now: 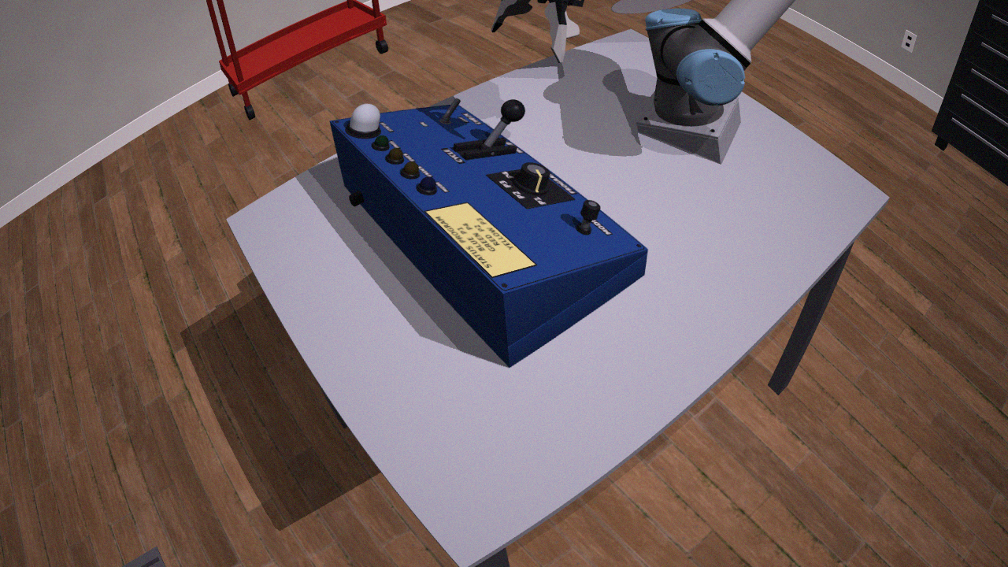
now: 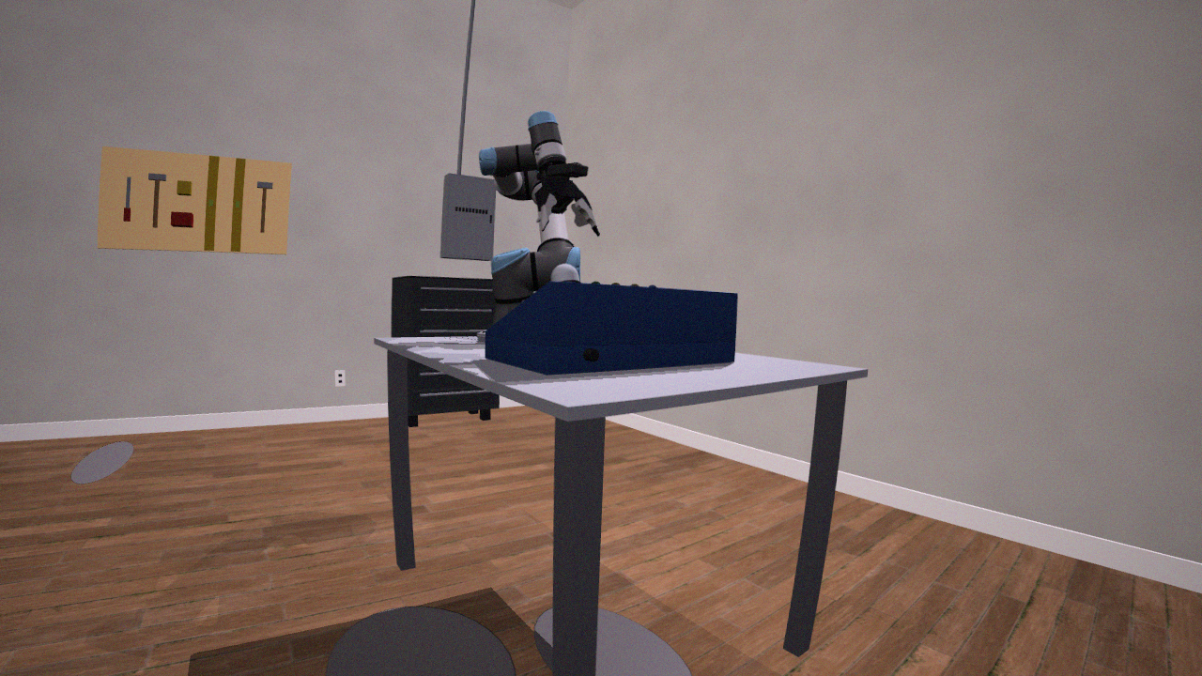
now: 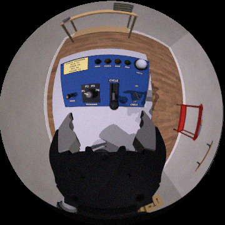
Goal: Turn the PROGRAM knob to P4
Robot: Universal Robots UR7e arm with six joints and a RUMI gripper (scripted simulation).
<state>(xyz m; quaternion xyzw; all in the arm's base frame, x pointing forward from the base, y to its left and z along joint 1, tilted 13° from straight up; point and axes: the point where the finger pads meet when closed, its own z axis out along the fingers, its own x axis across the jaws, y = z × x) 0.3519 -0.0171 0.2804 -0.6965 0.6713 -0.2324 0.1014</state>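
Observation:
A blue console (image 1: 486, 218) sits on the grey table (image 1: 564, 282). Its black PROGRAM knob (image 1: 531, 176) has a yellow pointer and sits among the labels P1 to P4; it also shows in the wrist view (image 3: 89, 94). My gripper (image 3: 106, 112) is open and empty, high above the table on the console's front side, well apart from the knob. In the top view only its finger tips (image 1: 535, 20) show at the top edge. In the exterior view the gripper (image 2: 579, 209) hangs above the console (image 2: 613, 328).
The console also carries a CYCLE lever with a black ball (image 1: 512, 109), a small toggle (image 1: 448, 111), a MODE switch (image 1: 587, 213), a white dome (image 1: 364, 118), several lamps (image 1: 403, 163) and a yellow label (image 1: 479, 239). The arm's base (image 1: 687, 105) stands behind it. A red cart (image 1: 302, 42) stands on the floor.

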